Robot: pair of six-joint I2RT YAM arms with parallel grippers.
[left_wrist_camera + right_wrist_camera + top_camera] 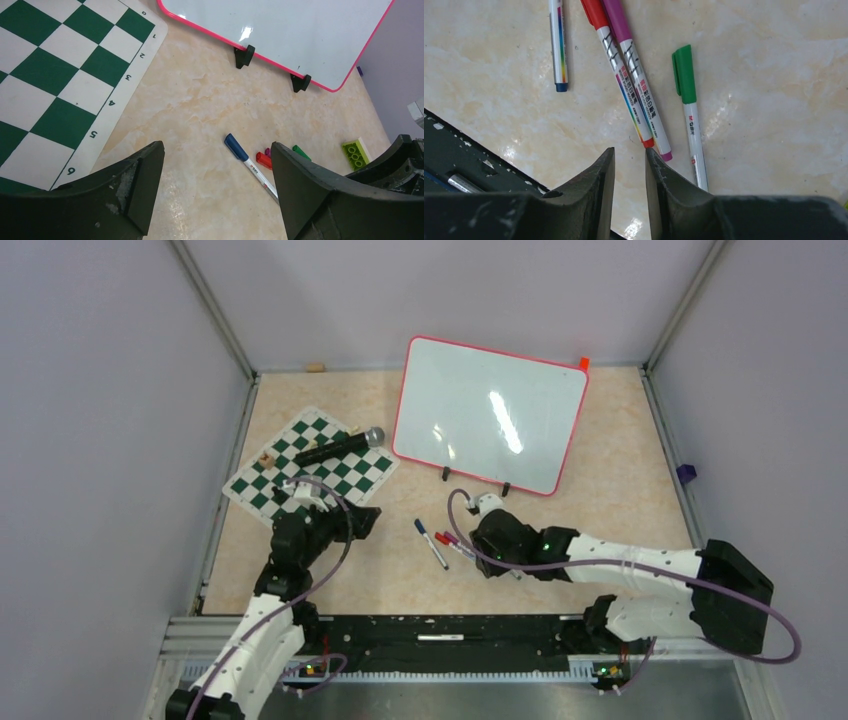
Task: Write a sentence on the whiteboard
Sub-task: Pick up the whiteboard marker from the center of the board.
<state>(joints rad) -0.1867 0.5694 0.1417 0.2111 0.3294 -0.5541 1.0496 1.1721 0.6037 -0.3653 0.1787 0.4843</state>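
Right pincer (630, 165) near whiteboard (490, 410)

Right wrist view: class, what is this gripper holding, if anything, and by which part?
Nothing. The right gripper has its jaws nearly closed with only table showing between them; the red, purple and green pens lie untouched ahead.

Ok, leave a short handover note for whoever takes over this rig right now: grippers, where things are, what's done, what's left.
Left gripper: open, empty, hovering between the chess mat and the markers.
Right gripper: nearly closed, holding nothing, just above the red marker, purple marker and green marker; the blue marker lies beside them.
Whiteboard: propped at the back, blank.
Done: nothing written, no marker picked up.
Left: grasp a marker, uncap it, write the sentence.
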